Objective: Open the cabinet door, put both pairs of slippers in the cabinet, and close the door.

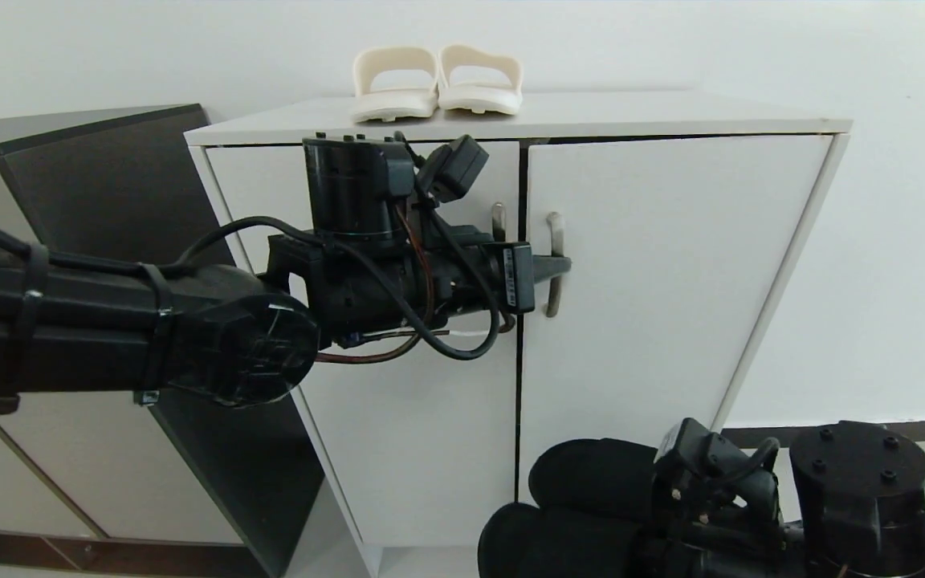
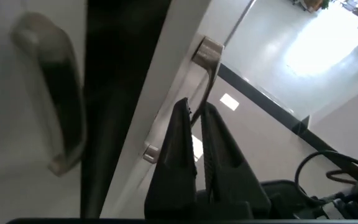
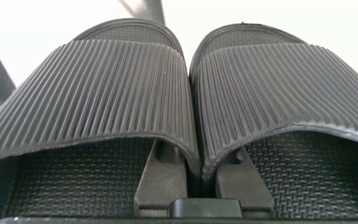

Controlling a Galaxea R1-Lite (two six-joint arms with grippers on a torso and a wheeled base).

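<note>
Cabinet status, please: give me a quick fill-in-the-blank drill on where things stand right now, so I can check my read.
1. The cream slippers sit on ___ of the cabinet.
2. One door is slightly ___.
3. The left gripper has its jaws on the handle of the robot's ___ door.
4. The right gripper holds a slipper pair whose colour is ___.

Missing words: top; open; right; black.
</note>
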